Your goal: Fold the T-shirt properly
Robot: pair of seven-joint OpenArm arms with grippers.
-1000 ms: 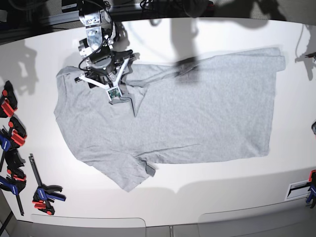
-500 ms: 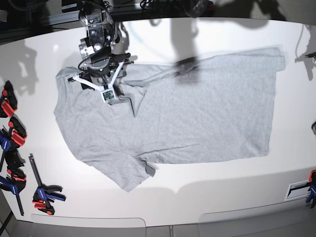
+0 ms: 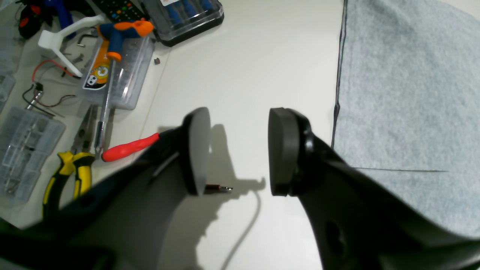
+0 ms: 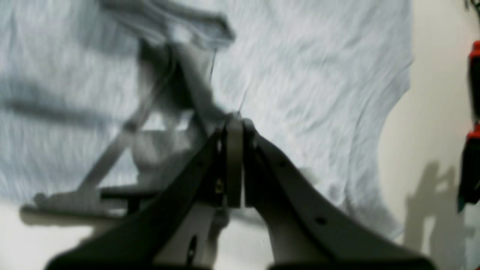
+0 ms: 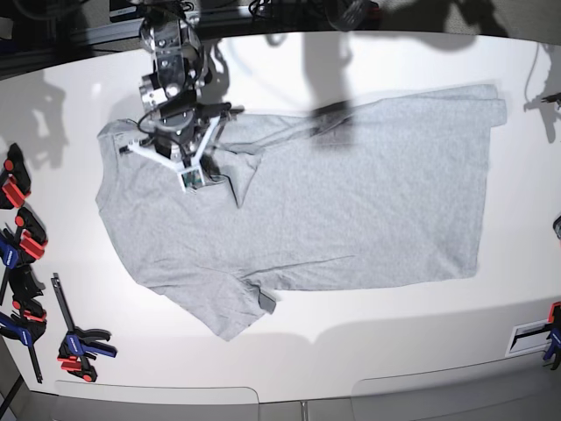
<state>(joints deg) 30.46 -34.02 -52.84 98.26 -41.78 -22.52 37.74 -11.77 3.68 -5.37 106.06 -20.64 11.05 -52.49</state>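
In the left wrist view, my left gripper [image 3: 232, 150] hung with its pads apart over bare white table [image 3: 243, 56], holding nothing. The grey T-shirt [image 3: 405, 93] lay flat just to one side, its edge clear of the jaws. Pliers [image 3: 71, 168], a red-handled screwdriver [image 3: 129, 147] and parts boxes sat to the left of the jaws.

In the right wrist view, blurred by motion, my right gripper [image 4: 234, 127] had its jaws pressed together, tips above the T-shirt [image 4: 318, 75]. I could not tell for certain whether a pinch of cloth sat between them, though I judged that it did not.

In the base view, the T-shirt [image 5: 351, 210] lay spread plain side up across the table [image 5: 394, 351], not yet folded, clamps [image 5: 22, 246] at the table's side. The right gripper [image 5: 175, 145] sat above the far shoulder, beside the collar. A second before, those jaws had stood wide; they had since snapped shut, and the arm had crept slightly toward the collar. I did not take that as the grasp for the first fold.
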